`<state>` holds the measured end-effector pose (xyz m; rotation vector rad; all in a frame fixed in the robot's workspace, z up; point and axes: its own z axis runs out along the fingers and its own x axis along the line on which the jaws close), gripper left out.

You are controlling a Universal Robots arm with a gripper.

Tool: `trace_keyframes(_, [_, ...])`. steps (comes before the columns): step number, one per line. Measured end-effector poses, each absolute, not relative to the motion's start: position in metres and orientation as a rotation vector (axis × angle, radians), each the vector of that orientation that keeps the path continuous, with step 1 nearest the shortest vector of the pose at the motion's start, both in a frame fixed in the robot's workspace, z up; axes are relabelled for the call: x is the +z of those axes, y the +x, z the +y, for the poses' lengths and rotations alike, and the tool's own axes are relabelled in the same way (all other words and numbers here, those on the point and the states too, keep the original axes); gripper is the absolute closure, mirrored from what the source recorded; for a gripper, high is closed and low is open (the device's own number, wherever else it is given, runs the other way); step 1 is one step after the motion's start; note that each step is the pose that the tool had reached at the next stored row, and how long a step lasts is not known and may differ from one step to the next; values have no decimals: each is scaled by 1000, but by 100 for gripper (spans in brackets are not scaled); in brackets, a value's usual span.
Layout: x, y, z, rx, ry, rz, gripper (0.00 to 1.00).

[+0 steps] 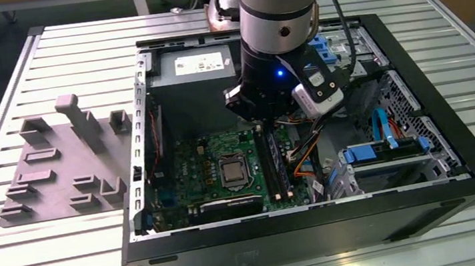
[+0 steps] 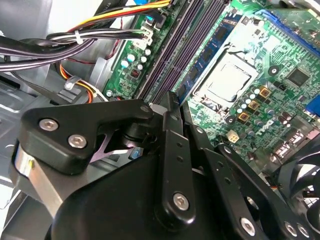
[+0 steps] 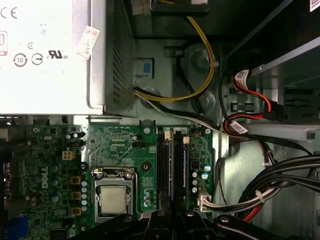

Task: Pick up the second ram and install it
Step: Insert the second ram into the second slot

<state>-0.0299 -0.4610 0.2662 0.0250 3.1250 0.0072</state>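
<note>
Second ram (image 3: 180, 170) is seen standing in the black slots on the motherboard (image 3: 125, 145), under the gripper (image 1: 260, 130). It looks thin, stiff and breakable; its edges should be held. Whether the jaws are apart cannot be told.

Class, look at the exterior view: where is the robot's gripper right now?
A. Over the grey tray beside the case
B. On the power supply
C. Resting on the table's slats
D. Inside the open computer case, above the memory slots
D: the gripper hangs inside the case, just above the memory slots.

Green motherboard (image 3: 125, 145), black gripper (image 2: 170, 107), grey ribbed table (image 1: 55, 261).
</note>
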Motion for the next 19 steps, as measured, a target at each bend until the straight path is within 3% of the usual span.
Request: trace_keyframes(19, [258,-29,-461,7,44,3125,86])
